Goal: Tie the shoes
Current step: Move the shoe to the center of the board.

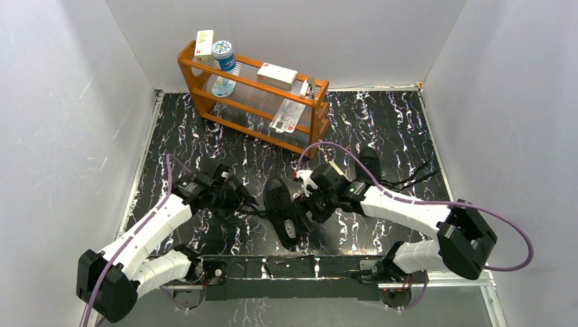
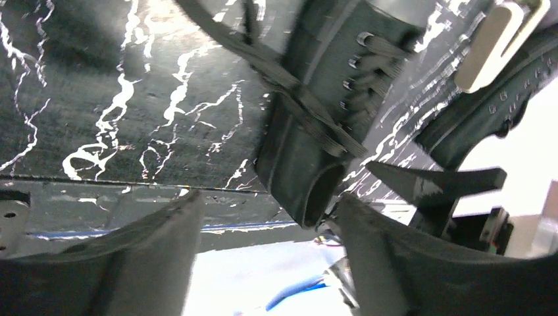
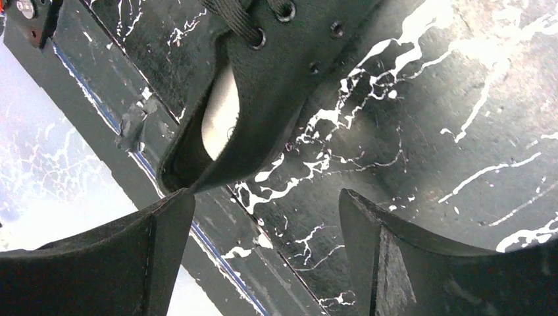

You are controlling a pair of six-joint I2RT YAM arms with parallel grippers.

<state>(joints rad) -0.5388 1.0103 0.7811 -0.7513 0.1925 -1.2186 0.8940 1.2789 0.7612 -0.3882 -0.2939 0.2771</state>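
1. The left claw (image 2: 266, 227) stands wide, its two fingers (image 2: 151, 250) spread along the bottom of its wrist view with nothing held between them.
2. Just beyond that gap, in the middle of the frame, is the open heel end of a black shoe (image 2: 309, 151). A flat lace (image 2: 276, 72) runs from the top edge down across its eyelets.
3. The right claw (image 3: 263, 220) is wide too and holds nothing. Its wrist view shows the black, white-veined table (image 3: 428, 131) between the fingertips.
4. The finger at the lower left of that view has its tip right at the shoe's heel rim; whether they touch I cannot tell. The shoe fills the upper middle of the frame, with a pale insole showing inside.
5. From above, this shoe lies in the lower middle of the frame between the two claws, the left claw just to its left and the right claw over its right edge.
6. A second shoe (image 1: 371, 165) sits right of centre, partly hidden behind the right arm, with loose laces (image 1: 414, 178) trailing to the right.
7. An orange shelf (image 1: 185, 66) stands in the upper middle, holding white boxes (image 1: 277, 75) and a round tin (image 1: 223, 54).
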